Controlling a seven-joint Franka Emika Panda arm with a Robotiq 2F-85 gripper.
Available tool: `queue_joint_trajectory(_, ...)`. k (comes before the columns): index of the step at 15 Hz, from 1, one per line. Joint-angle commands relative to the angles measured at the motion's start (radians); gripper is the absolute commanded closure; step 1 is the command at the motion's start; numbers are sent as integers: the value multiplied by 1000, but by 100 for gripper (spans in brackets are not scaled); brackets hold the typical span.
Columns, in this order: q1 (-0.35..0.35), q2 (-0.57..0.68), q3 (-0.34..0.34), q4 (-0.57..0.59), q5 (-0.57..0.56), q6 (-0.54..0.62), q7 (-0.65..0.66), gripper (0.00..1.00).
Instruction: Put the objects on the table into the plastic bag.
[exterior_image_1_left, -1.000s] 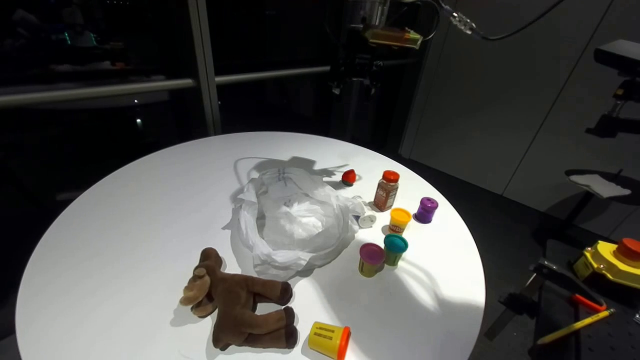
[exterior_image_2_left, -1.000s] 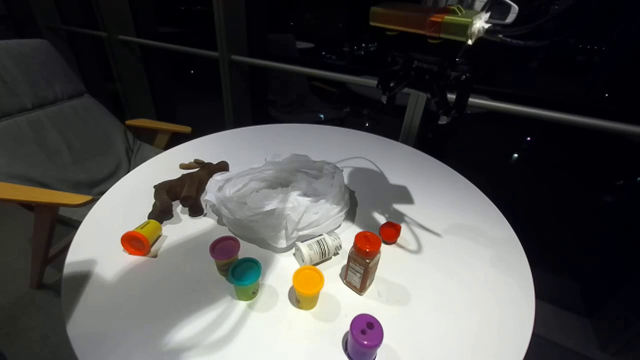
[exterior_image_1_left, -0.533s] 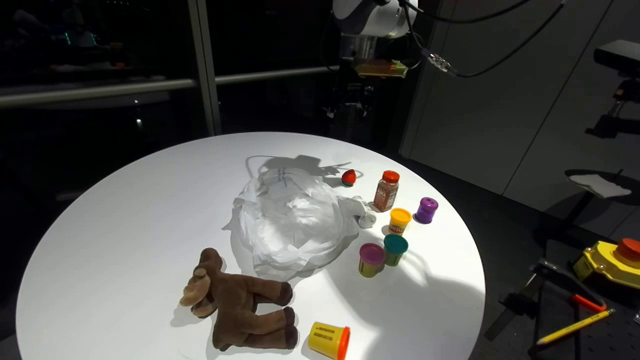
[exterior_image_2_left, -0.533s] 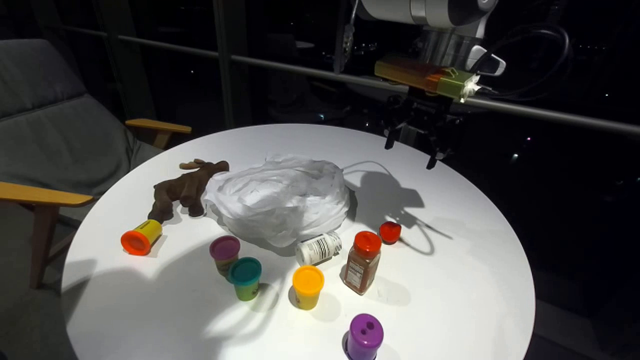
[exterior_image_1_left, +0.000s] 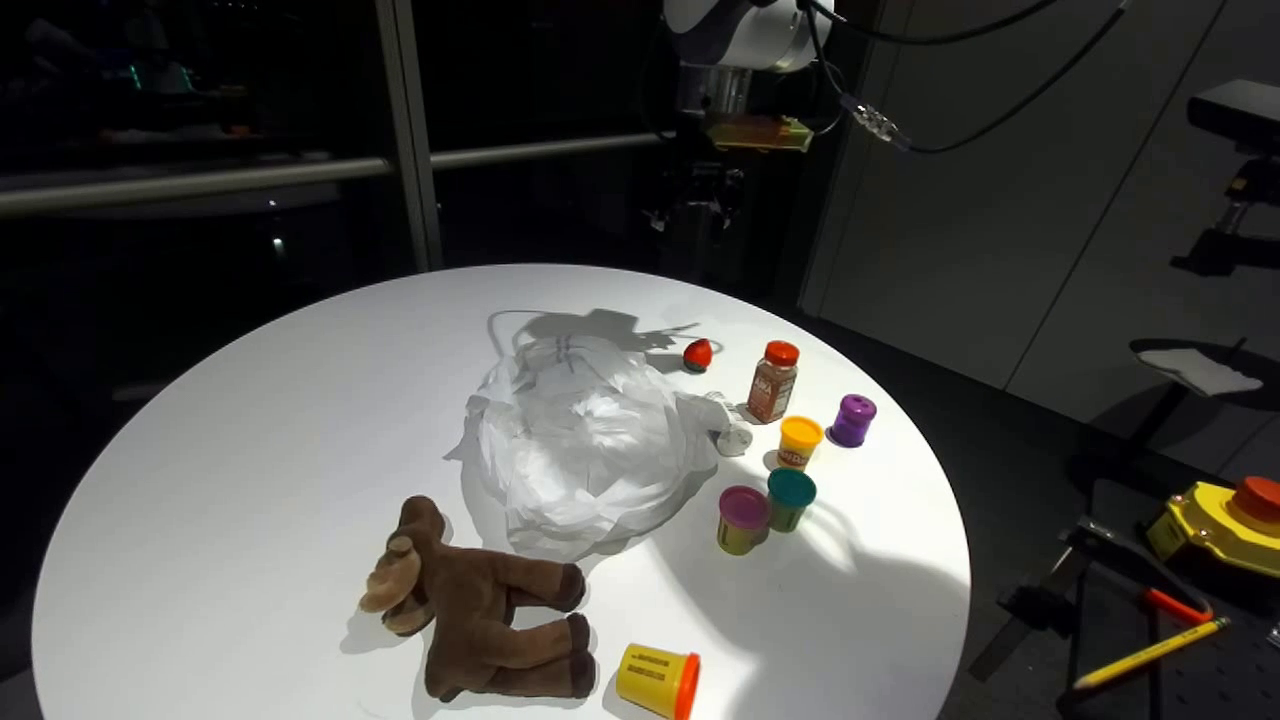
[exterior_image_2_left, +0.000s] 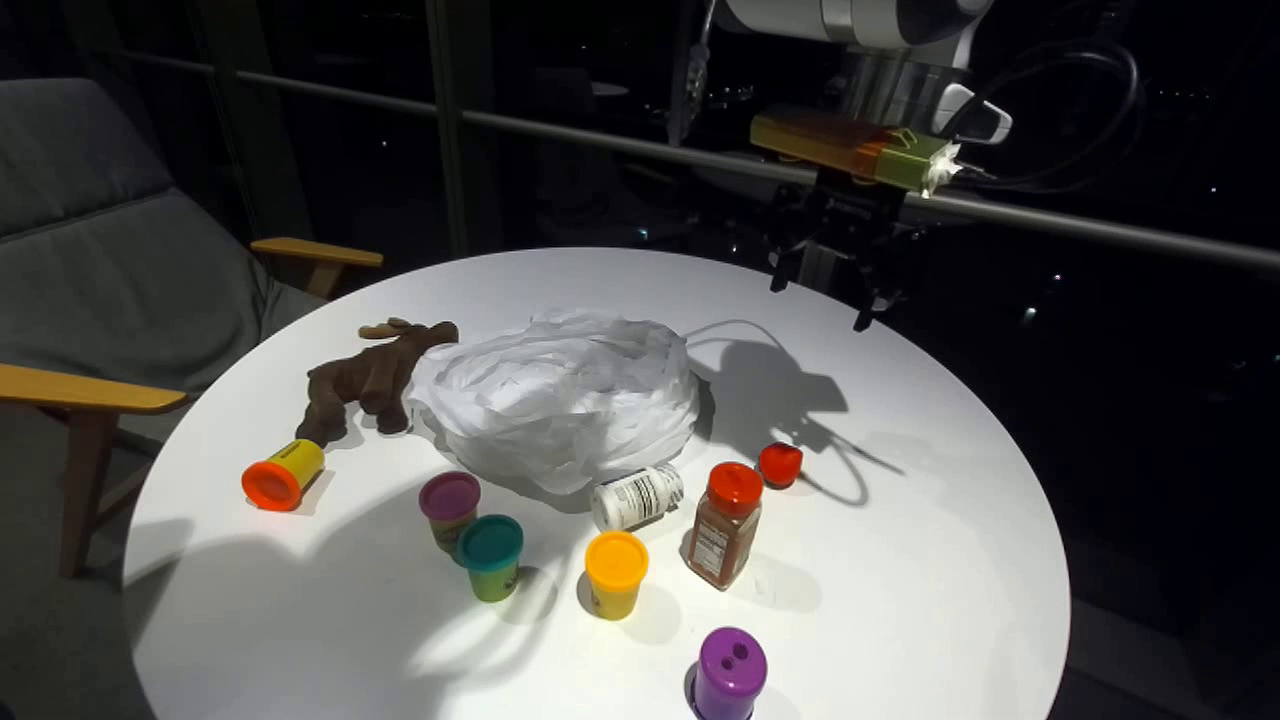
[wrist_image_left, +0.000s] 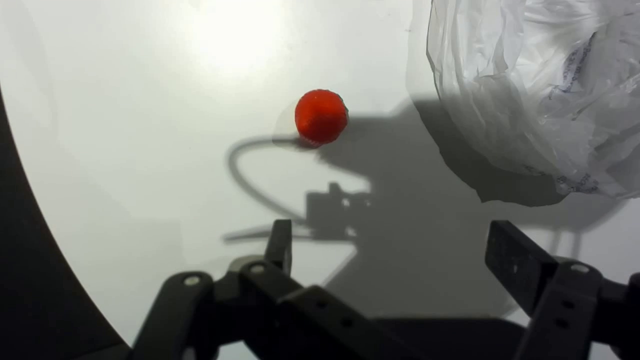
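So the gripper (wrist_image_left: 390, 237) hung well up above the table (exterior_image_2_left: 930, 600), spread wide, with the wrist view looking down on a small red thing (wrist_image_left: 321, 115) and one side of the plastic bag (exterior_image_2_left: 555, 395). The bag sat all crumpled and puffy around the middle of the table, stuff scattered outside it. The brown plush toy (exterior_image_1_left: 470, 605) was flopped on its side near the bag, with a yellow tub (exterior_image_1_left: 655, 680) tipped over by its feet. The purple-lidded tub (exterior_image_2_left: 450, 500) and teal-lidded tub (exterior_image_2_left: 490, 555) stood upright side by side, couldn't tell if touching. A white bottle (exterior_image_2_left: 637, 498) lay right by the bag's edge, with the spice jar (exterior_image_2_left: 725, 530) upright just beside it. The yellow-orange-lidded tub (exterior_image_2_left: 615, 570) and purple shaker (exterior_image_2_left: 730, 665) stood further out. A big shadow (exterior_image_2_left: 760, 385) fell next to the bag, reaching the red thing.
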Motion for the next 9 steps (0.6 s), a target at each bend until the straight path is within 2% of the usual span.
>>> queue_joint_trajectory(1,-9,7,16,4,-19,5,6,0)
queue_joint_trajectory(4,0,29,10,-23,-13,48,54,0)
queue_joint_trajectory(9,8,87,7,-40,-20,57,82,0)
